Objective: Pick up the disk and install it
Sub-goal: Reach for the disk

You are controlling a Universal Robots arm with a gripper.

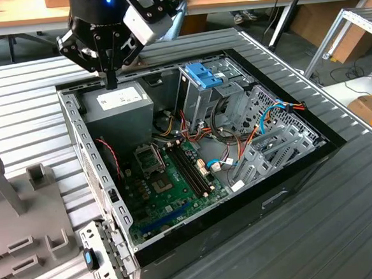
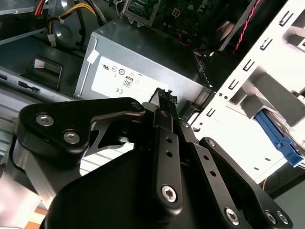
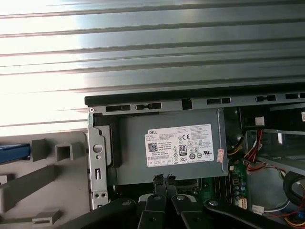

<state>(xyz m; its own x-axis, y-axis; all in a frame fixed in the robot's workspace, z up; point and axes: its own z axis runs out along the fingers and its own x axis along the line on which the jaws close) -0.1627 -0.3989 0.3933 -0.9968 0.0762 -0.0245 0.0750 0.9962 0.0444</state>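
Right now my pincer (image 1: 110,81) hangs over the open computer case (image 1: 273,197), which lies on its side on the ridged metal tabletop (image 1: 345,230). Its tips point down at the grey power supply (image 1: 117,112) in the case's corner on the exterior view's left. In both wrist views the black fingers (image 3: 157,180) are pressed together at the tips, with no gap and nothing held between them. From the first wrist view the pincer (image 3: 163,179) sits over the power supply (image 3: 167,143). In the second wrist view the pincer (image 2: 165,95) lines up just beside the white label on that box (image 2: 138,62). I cannot tell whether the tips touch the box or hover above it. The disk (image 3: 14,152) is outside the case. I see just a strip of its bright blue rail at the border of the first wrist view, resting on the grey moulded holder (image 3: 43,176) that stands on the tabletop beside the case wall, well apart from the pincer. In the exterior view that holder (image 1: 19,221) sits at the left. A tall metal cage with a blue latch (image 1: 202,73) stands inside the case. A small grey bracket (image 1: 105,260) with a blue clip lies by the case's near corner.
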